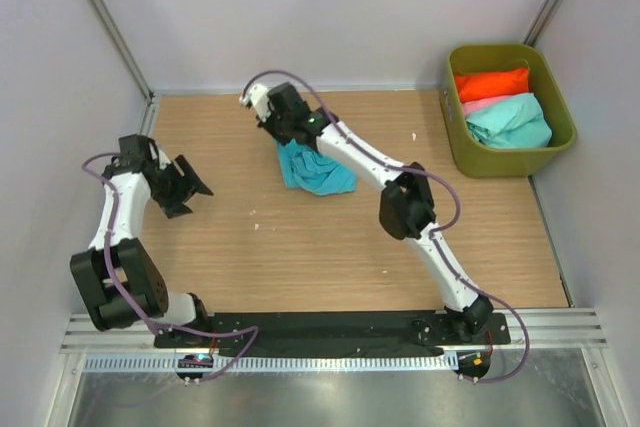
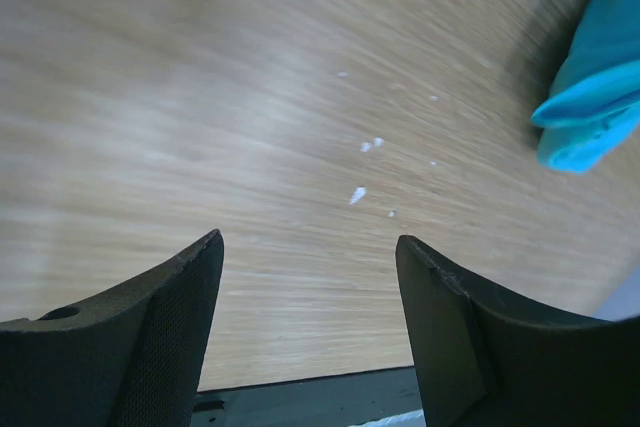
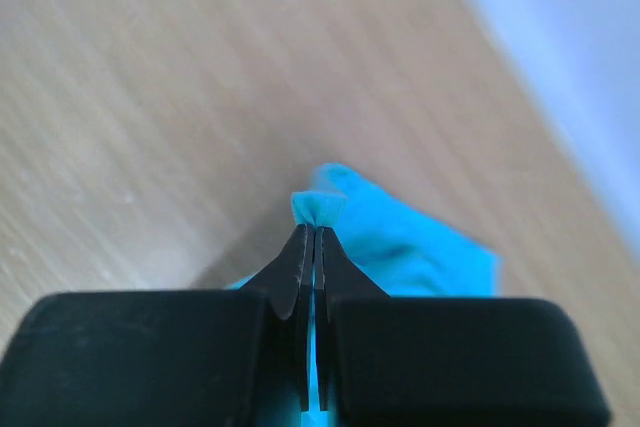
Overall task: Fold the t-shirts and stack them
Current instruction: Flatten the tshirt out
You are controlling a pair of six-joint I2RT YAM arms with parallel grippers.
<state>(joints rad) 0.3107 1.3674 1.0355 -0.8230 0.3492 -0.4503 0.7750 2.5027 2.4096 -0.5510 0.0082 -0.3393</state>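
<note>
A turquoise-blue t-shirt [image 1: 315,171] hangs bunched from my right gripper [image 1: 283,137], its lower part resting on the table at centre back. In the right wrist view the gripper [image 3: 315,229] is shut on a fold of this shirt [image 3: 410,247]. My left gripper [image 1: 192,187] is open and empty at the left, above bare wood; in the left wrist view [image 2: 308,239] the shirt's edge [image 2: 590,107] shows at the far right. The orange-red [image 1: 492,83], pink [image 1: 478,104] and mint-green [image 1: 512,122] shirts lie in the bin.
An olive-green plastic bin [image 1: 456,137] stands at the back right corner. Grey walls close in the wooden table [image 1: 300,257] on three sides. Small white specks [image 2: 358,193] lie on the wood. A black rail [image 1: 330,327] runs along the near edge.
</note>
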